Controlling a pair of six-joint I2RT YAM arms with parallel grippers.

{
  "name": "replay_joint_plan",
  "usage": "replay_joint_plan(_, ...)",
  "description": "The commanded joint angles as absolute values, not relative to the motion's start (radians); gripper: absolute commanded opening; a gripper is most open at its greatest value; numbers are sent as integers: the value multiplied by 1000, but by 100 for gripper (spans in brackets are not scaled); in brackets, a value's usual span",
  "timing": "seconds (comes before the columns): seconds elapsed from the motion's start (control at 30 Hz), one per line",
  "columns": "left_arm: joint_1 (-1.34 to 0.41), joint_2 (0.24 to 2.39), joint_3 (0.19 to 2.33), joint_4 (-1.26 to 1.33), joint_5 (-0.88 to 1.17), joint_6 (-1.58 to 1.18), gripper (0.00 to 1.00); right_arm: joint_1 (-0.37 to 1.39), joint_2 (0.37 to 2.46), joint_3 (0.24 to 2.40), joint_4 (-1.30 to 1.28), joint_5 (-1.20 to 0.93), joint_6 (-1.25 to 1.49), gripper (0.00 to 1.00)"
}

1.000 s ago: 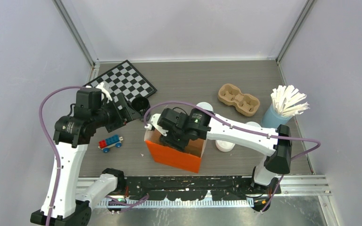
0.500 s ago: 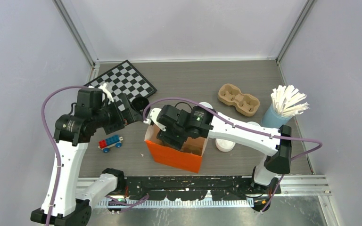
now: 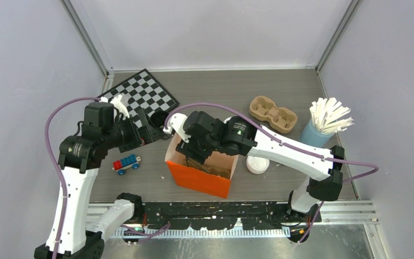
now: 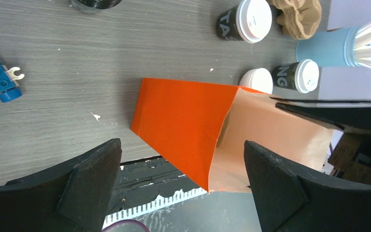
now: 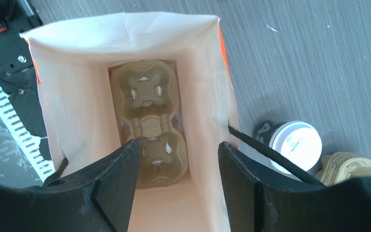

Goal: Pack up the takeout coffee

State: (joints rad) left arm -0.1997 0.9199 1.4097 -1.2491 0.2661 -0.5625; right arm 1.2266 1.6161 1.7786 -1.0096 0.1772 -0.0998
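Note:
Two takeout coffee cups with white sip lids stand on the table in the left wrist view, one at the back (image 4: pixel 251 18) and one further right (image 4: pixel 300 76); one also shows in the right wrist view (image 5: pixel 294 144). The orange bag (image 3: pixel 197 177) stands open, with a cardboard cup carrier (image 5: pixel 149 116) lying at its bottom. My right gripper (image 3: pixel 194 152) hovers open and empty over the bag's mouth (image 5: pixel 178 179). My left gripper (image 3: pixel 150 128) is open and empty, to the left of the bag (image 4: pixel 181 188).
A black lidless cup (image 3: pixel 160 117) and a checkerboard (image 3: pixel 140 94) are at the back left. A second cardboard carrier (image 3: pixel 273 113), a blue cup of stirrers (image 3: pixel 319 129) and a loose white disc (image 3: pixel 257 165) are on the right. A toy block car (image 3: pixel 126 163) lies left of the bag.
My right gripper has lifted up and back from inside the bag to just above its mouth. My left arm has shifted only slightly.

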Motion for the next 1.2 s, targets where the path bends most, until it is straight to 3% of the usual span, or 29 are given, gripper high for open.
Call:
replay_joint_plan(0.0,-194,871,1390,-1162,305,-583,100,1230,1587,1819,-918,250,-40,65)
replay_joint_plan(0.23,-194,873,1385,-1179,381,-555,92,1229,1648,1930,-908,382,7,64)
replay_joint_plan(0.5,-193,885,1436,-1233,398,-512,87,1230,1589,1916,-738,513,74,65)
replay_joint_plan(0.7,-193,873,1395,-1208,448,-537,85,1230,1540,1892,-635,571,67,74)
replay_joint_plan(1.17,-195,883,1304,-1082,489,-589,77,1228,1467,1910,-785,584,83,79)
